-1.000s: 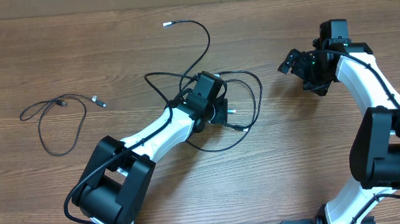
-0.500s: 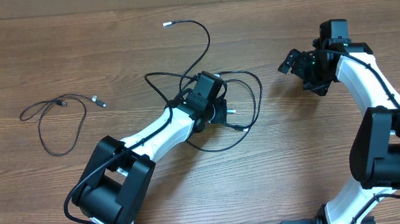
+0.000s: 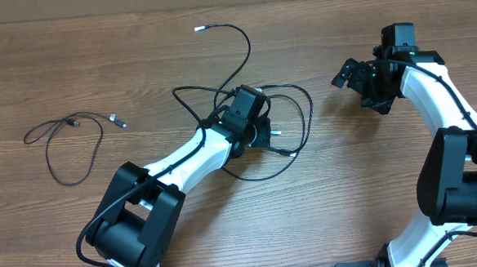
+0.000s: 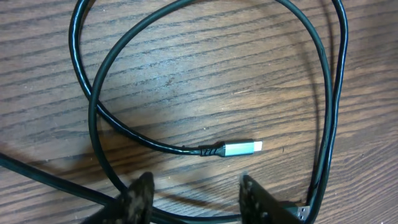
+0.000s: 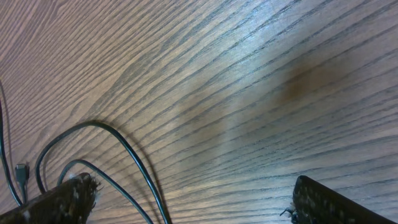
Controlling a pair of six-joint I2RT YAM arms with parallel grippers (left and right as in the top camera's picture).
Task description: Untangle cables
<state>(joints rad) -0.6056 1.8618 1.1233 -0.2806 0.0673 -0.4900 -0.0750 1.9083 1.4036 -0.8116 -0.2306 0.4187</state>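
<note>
- The left gripper [image 4: 198, 206] is seen released: its two fingers [image 4: 138, 199] stand apart low over the desk [image 3: 136, 57], and nothing is clamped between them.
- A black cord is seen running across the bottom edge of the left wrist view, close by those fingers; whether it is touched cannot be told.
- Just ahead of the left gripper a silver plug [image 4: 239, 148] lies flat on the wood, pointing right, at the end of a thin black cord.
- Around that plug the cables [image 4: 93, 109] are laid in wide overlapping loops, crossing one another at the left and running side by side at the right.
- In the overhead view the left gripper [image 3: 260, 132] is placed in the middle of this tangle, near the centre of the desk, with loops on both sides of it.
- From the tangle one long cord is curved up and back to the left, ending in a silver tip [image 3: 199, 27] near the far edge.
- A separate cable [image 3: 101, 141] is found well apart at the left, in one loose loop with its plugs near each other.
- The right gripper [image 3: 346, 73] is held fully released, to the right of the tangle and apart from it.
- In the right wrist view its fingers [image 5: 62, 199] are spread wide, with two cord loops seen at the lower left.
</note>
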